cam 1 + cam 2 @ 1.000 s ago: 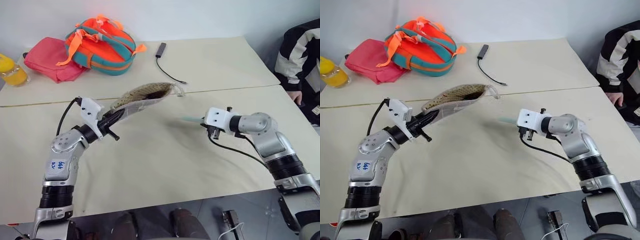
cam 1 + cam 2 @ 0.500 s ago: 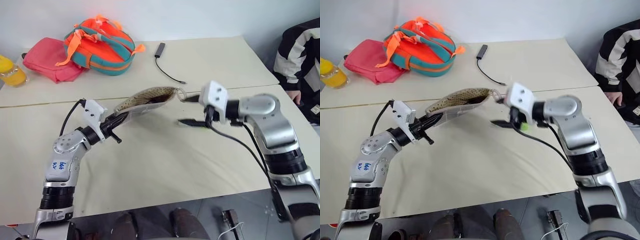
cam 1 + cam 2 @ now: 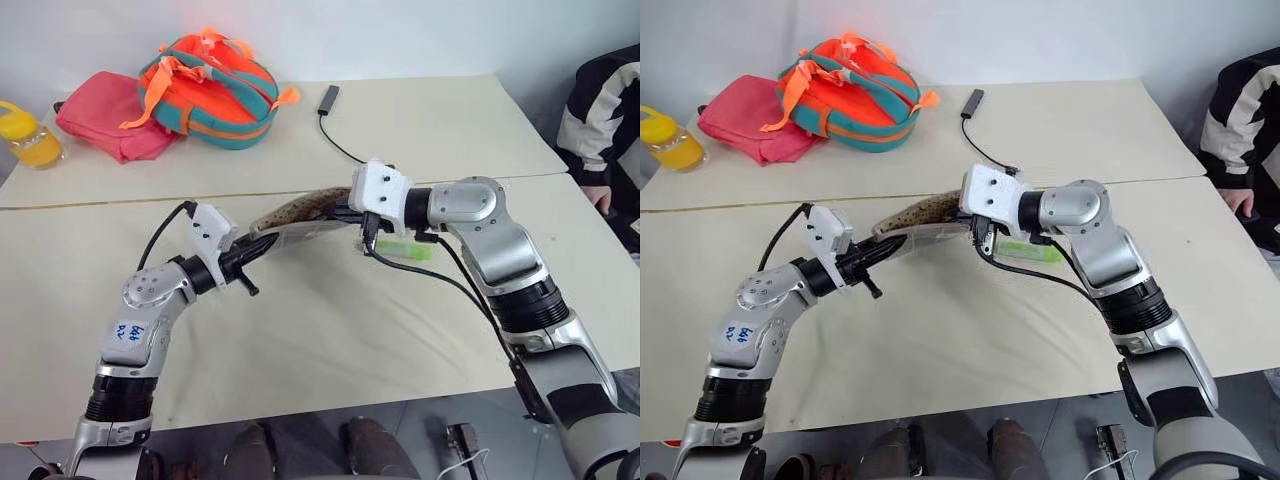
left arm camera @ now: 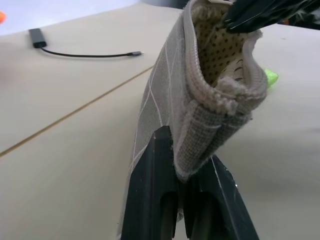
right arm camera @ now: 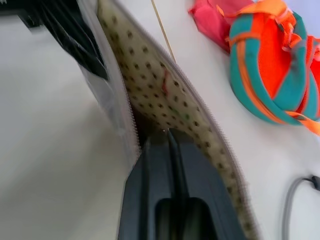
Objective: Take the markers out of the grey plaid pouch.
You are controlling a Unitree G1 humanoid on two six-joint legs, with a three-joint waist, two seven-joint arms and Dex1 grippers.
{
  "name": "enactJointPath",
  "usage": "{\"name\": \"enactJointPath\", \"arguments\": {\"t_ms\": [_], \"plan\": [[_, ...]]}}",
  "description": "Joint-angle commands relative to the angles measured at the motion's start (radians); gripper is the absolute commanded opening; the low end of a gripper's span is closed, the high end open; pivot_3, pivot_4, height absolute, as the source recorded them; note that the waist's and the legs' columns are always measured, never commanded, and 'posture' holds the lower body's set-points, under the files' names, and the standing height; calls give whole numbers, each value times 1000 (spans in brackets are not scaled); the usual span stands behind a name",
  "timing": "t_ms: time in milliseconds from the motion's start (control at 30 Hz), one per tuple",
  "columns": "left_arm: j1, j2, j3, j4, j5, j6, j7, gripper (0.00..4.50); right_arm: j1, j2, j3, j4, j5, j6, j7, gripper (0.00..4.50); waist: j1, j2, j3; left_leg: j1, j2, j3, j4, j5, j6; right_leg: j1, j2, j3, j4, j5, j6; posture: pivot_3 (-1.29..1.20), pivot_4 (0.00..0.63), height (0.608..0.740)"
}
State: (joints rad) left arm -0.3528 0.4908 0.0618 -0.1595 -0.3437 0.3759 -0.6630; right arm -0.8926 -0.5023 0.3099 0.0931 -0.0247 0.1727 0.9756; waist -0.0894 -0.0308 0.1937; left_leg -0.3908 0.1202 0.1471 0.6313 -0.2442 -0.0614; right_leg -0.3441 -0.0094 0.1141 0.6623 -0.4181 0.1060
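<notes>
left pincer (image 4: 187, 200) is clamping one end of the grey plaid pouch (image 4: 200, 95) off the desk (image 3: 300, 330) while the right pincer (image 5: 170, 137), pinched shut, is poking into its mouth, green highlighter (image 3: 405, 248) lying just below it, so closed fingers could miss the red marker

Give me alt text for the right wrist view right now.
The right gripper, fingers shut, reaches into the open mouth of the grey plaid pouch, against its beige dotted lining. Beyond the pouch, on the table, lie the orange-teal backpack, part of a pink bag and a bit of black cable.
</notes>
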Motion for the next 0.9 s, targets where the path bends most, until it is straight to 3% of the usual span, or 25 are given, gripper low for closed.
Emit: {"name": "enactJointPath", "arguments": {"t_ms": [33,167,433,667,767,900], "plan": [[5,34,-23,-60,6,-13,-45,0,-23,11,14,15,-49,-54,-26,51,-2,0,0,0,0,0,0,0,0,0,0,0,0,0,0,0,150,740],[-16,24,-32,-75,-35,23,-59,0,-24,-21,111,74,-200,-149,-25,51,-3,0,0,0,0,0,0,0,0,0,0,0,0,0,0,0,150,740],[-21,-5,5,-132,-258,271,-90,0,-48,-3,127,96,-220,-106,34,51,-2,0,0,0,0,-1,0,0,0,0,0,0,1,0,0,0,150,740],[-30,5,112,-176,-514,524,-53,0,-57,-104,115,-153,-116,88,301,51,3,0,0,0,0,-6,0,0,0,0,0,0,1,0,0,0,150,740],[-4,29,129,-173,-563,591,-50,0,-78,-119,105,-203,-71,156,354,51,2,0,0,0,0,-7,0,0,0,1,0,-1,0,0,0,0,150,740],[34,66,49,-179,-436,506,-62,0,-76,-102,180,-153,-135,139,341,51,1,0,0,1,0,-6,0,0,0,2,0,0,0,0,0,0,150,740]]}}
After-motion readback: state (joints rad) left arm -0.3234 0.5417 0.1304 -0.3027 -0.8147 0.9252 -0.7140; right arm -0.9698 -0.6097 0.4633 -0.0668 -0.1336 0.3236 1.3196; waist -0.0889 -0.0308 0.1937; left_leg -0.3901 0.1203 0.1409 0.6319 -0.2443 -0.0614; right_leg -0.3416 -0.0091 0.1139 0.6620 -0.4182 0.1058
